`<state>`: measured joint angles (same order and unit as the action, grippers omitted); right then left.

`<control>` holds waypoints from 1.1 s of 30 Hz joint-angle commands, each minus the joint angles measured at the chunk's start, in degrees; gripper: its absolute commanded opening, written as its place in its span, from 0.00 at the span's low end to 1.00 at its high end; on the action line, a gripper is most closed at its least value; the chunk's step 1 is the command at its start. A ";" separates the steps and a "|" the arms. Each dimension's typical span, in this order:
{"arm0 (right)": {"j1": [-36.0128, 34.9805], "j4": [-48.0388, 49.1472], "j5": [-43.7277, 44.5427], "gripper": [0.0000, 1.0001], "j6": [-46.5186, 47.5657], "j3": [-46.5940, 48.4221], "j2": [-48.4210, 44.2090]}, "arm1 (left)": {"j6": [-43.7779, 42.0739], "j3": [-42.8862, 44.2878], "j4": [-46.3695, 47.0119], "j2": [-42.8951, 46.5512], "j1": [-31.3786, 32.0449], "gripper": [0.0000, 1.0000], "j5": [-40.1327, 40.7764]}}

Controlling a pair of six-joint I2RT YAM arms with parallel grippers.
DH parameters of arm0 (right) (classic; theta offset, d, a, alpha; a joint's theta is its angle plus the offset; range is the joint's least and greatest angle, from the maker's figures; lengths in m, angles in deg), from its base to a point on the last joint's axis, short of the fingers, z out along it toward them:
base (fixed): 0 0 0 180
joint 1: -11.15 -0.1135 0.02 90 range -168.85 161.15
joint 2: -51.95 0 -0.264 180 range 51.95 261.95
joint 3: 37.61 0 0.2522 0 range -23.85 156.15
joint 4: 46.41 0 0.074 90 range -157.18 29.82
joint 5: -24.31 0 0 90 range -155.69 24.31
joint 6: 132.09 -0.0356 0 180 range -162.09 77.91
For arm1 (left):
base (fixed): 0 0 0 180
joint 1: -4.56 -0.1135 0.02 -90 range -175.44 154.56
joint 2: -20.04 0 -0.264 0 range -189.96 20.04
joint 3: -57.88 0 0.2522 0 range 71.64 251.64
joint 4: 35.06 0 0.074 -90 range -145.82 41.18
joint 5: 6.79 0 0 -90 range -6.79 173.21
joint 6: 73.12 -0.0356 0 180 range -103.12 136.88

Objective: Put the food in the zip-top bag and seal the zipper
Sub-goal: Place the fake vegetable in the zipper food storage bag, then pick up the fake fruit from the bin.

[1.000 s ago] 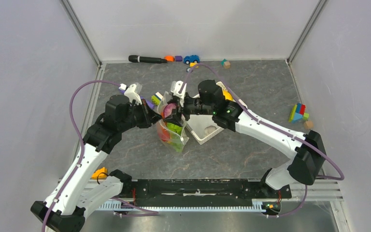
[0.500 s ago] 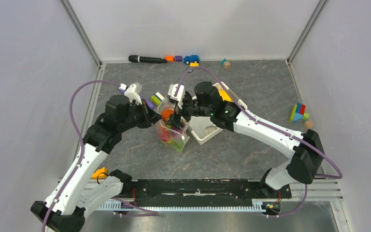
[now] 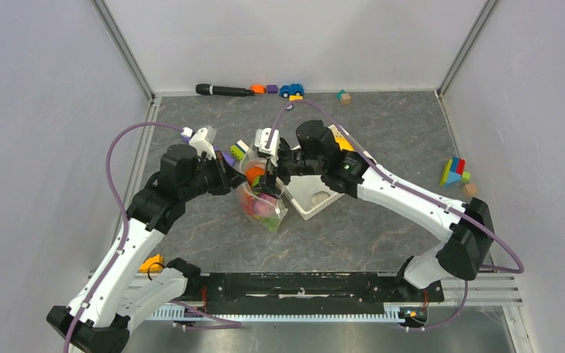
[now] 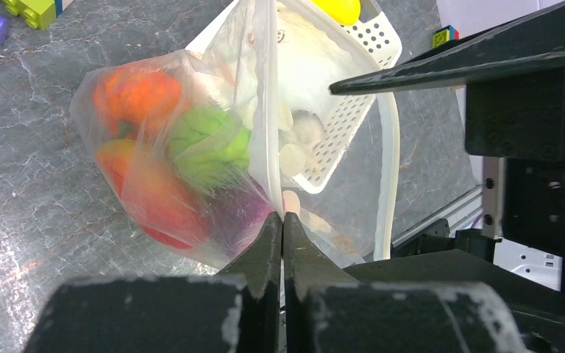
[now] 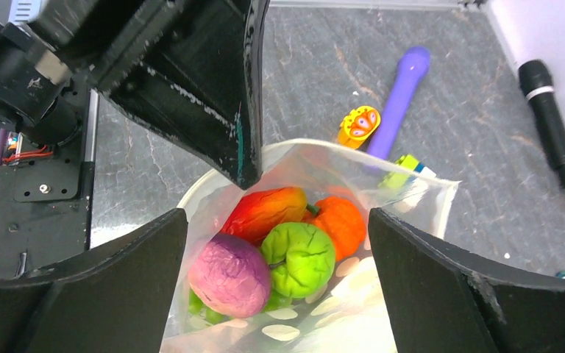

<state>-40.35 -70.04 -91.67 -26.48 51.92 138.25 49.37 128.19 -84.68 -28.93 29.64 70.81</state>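
The zip-top bag (image 3: 262, 207) hangs open, mouth up, beside the white basket (image 3: 313, 200). My left gripper (image 3: 232, 181) is shut on the bag's zipper (image 4: 268, 110) at the near mouth edge (image 4: 282, 218). In the bag lie the purple onion (image 5: 229, 273), green fruit (image 5: 299, 257), orange pumpkin (image 5: 338, 220), red-yellow mango (image 5: 265, 209) and some green grapes (image 5: 195, 303). My right gripper (image 5: 276, 220) is open and empty, straight above the bag's mouth (image 3: 268, 184). A yellow food piece (image 4: 336, 9) lies in the basket (image 4: 364, 51).
A black microphone (image 3: 224, 90), a blue toy car (image 3: 291, 90) and small blocks lie along the back wall. A stack of coloured blocks (image 3: 454, 173) sits at the right. A green block and a purple stick-shaped toy lie just behind the bag. Purple cables run along my arms.
My right gripper held the purple onion over the bag one second ago; it has opened and the onion now lies in the bag. The left gripper has kept its hold.
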 commanded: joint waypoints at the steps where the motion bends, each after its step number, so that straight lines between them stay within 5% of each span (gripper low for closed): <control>1: 1.06 -0.15 -0.66 0.98 2.15 4.13 -2.87 | -1.03 0.05 2.02 0.79 -0.30 0.02 -1.31; 12: 12.19 0.95 -1.36 0.98 -3.75 4.24 -5.87 | -0.96 0.06 2.02 0.50 -0.28 0.02 -1.58; 18: 19.23 6.40 15.35 0.98 -13.71 -2.55 -6.15 | -1.08 0.06 2.02 0.37 -0.34 0.02 -1.58; 25: 24.72 5.00 23.77 0.98 -19.25 -5.09 -0.21 | -1.16 0.13 2.02 0.63 -0.30 0.02 -1.48; 33: 24.90 -6.13 19.30 0.98 24.59 -0.58 8.54 | -1.30 0.14 2.03 0.57 -0.32 0.02 -1.37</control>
<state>-15.17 -68.67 -72.57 -25.23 47.11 143.21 49.37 128.13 -84.68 -28.93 29.64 70.61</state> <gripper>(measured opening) 0.979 0.022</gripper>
